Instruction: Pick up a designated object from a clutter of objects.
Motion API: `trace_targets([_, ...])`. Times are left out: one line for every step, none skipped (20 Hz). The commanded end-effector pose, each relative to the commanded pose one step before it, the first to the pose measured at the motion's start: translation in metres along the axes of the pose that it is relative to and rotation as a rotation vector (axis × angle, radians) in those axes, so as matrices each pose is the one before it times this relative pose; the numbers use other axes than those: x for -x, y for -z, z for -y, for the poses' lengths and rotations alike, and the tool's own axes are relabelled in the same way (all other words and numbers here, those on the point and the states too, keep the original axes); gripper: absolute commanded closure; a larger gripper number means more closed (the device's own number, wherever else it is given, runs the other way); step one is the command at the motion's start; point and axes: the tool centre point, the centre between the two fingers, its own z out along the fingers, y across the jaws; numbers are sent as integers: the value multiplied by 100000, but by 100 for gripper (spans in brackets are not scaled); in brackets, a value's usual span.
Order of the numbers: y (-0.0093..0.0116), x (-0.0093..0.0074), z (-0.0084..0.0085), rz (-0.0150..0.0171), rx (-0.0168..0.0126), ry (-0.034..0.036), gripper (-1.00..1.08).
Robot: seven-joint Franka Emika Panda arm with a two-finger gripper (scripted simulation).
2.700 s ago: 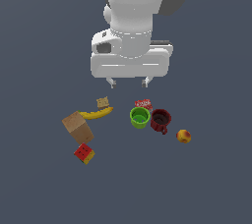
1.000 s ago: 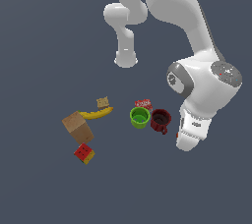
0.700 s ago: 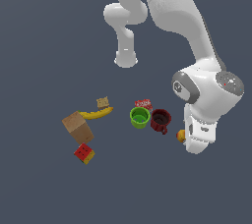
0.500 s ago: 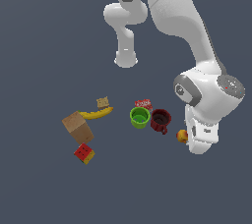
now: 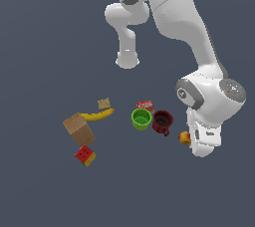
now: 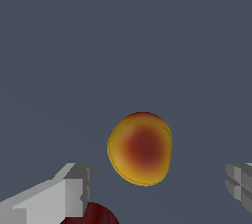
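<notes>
Fruit (image 5: 185,137): rests on the floor at 3 o'clock of the mug (image 5: 163,122), near it but apart, at the exterior view's right end of the clutter.
Gripper (image 6: 156,191): wide open, holding nothing; the two fingers (image 6: 69,188) stand well apart with the fruit (image 6: 141,148) in the gap between them, neither one touching it.
Arm (image 5: 199,71): bent down over the fruit, hand body beside it at 3 o'clock, probably so the fingers can straddle it for a grasp from above.
Step, as judged: pre-grasp alignment; the fruit is not yet lifted.
Clutter: cup (image 5: 141,119) just beside the mug at its 9 o'clock; can (image 5: 145,105) at 12 o'clock of the cup; banana (image 5: 97,116), tan cube (image 5: 104,103), box (image 5: 78,129) and spotted cube (image 5: 85,155) well apart at 9 o'clock.
Exterior view only: the clutter layout and arm pose; the fingers are hidden behind the hand.
Wrist view only: the finger spread, the fruit centred between them, and a sliver of the mug (image 6: 93,214) by one finger, which suggests little clearance on that side.
</notes>
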Motion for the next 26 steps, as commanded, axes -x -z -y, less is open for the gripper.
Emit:
trace_targets([-931, 6, 69, 53, -109, 130, -92])
trace_targets([-527, -2, 18, -5, 4, 69, -92])
trace_targets([-603, 4, 19, -5, 4, 69, -92])
trace_targets([-621, -3, 25, -6, 4, 84, -92])
trace_targets([-534, -2, 18, -5, 4, 69, -92])
trace_targets([-444, 0, 8, -4, 3, 49, -92])
trace_targets([-353, -11, 3, -6, 4, 48, -92])
trace_targets([-267, 5, -20, 0, 0, 0, -92])
trace_targets([-177, -8, -26, 0, 0, 0, -92])
trace_targets([-88, -20, -33, 0, 0, 0, -92])
trace_targets([-11, -27, -33, 0, 0, 0, -92])
trace_targets([11, -12, -13, 0, 0, 0, -92])
trace_targets([0, 0, 0, 0, 0, 0, 108])
trace_targets([0, 0, 0, 0, 0, 0, 108])
trace_targets([0, 0, 0, 0, 0, 0, 108])
trace_targets([0, 0, 0, 0, 0, 0, 108])
trace_targets([0, 0, 0, 0, 0, 0, 108])
trace_targets([0, 0, 0, 0, 0, 0, 108])
trace_targets([0, 0, 0, 0, 0, 0, 108])
trace_targets([0, 0, 0, 0, 0, 0, 108])
trace_targets([0, 0, 0, 0, 0, 0, 108])
trace_targets([0, 0, 0, 0, 0, 0, 108])
trace_targets([101, -221, 104, -193, 24, 281, 108])
trace_targets([16, 9, 7, 0, 0, 0, 108])
trace_targets([48, 27, 21, 0, 0, 0, 108])
trace_targets([80, 46, 36, 0, 0, 0, 108])
